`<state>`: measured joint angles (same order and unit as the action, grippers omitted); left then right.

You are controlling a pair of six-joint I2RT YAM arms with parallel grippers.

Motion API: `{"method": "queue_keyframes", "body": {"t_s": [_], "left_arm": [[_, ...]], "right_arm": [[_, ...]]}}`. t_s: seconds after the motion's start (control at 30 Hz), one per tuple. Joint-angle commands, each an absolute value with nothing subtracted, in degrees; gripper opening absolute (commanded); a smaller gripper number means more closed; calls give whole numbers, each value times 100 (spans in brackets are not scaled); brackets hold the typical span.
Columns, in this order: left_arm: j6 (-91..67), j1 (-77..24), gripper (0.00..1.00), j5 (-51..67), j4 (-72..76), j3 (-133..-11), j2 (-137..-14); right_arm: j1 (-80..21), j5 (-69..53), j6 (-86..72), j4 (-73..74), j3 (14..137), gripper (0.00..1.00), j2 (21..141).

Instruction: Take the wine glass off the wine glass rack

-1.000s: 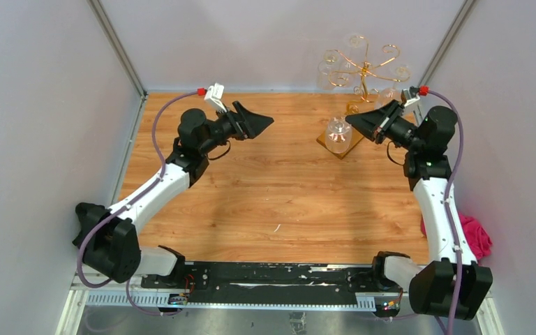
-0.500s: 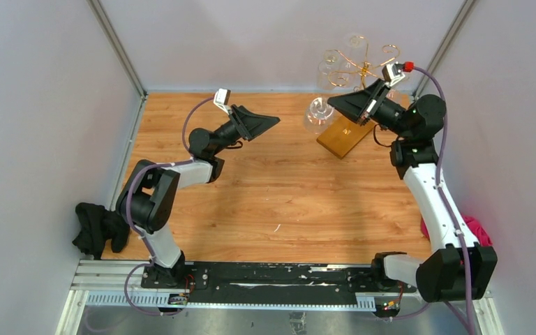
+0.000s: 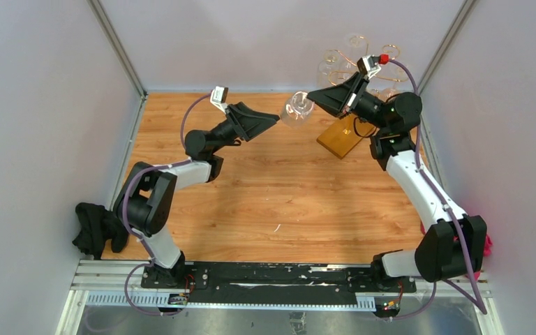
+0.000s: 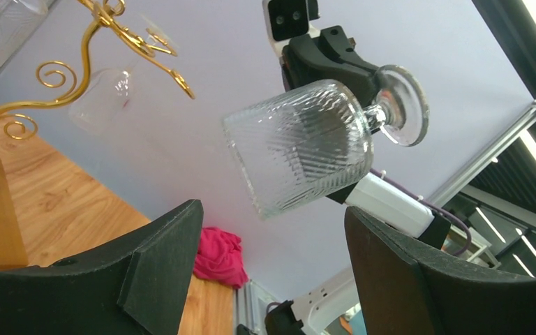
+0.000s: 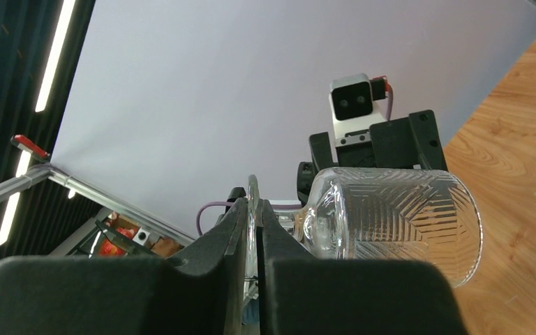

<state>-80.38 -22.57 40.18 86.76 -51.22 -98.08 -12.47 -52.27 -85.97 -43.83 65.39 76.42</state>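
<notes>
My right gripper (image 3: 312,95) is shut on the flat foot of a clear ribbed wine glass (image 3: 296,109) and holds it sideways in the air, left of the rack. The glass shows in the right wrist view (image 5: 391,223) and the left wrist view (image 4: 300,146). My left gripper (image 3: 276,119) is open and empty, raised, its fingertips just below and left of the glass bowl. The gold wire wine glass rack (image 3: 363,66) stands at the back right on its amber base (image 3: 338,139), with other glasses hanging on it. Its curled arms show in the left wrist view (image 4: 49,70).
A pink cloth (image 3: 485,241) lies at the table's right edge, also in the left wrist view (image 4: 220,255). A black cloth (image 3: 94,227) lies at the left edge. Grey walls close the back and both sides.
My right gripper has moved the wine glass away from above the rack's base and carried it up and left. My left arm has swung forward and raised its open gripper toward the glass.
</notes>
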Motion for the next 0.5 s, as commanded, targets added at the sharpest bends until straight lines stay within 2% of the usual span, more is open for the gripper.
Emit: {"method": "queue_keyframes", "body": {"t_s": [0.0, 0.17, 0.47], "left_arm": [[-8040, -2232, 80, 4166, 9071, -5182, -9590], [-8119, -2269, 79, 4145, 9078, -5213, -9489], [-8262, -2516, 75, 4076, 9063, -5356, -8819]], "right_arm": [[-1416, -5008, -8782, -5291, 6897, 0, 7593], [-1604, -4913, -8847, -5501, 6846, 0, 7812], [-1972, -4646, -9483, -6776, 6587, 0, 8388]]}}
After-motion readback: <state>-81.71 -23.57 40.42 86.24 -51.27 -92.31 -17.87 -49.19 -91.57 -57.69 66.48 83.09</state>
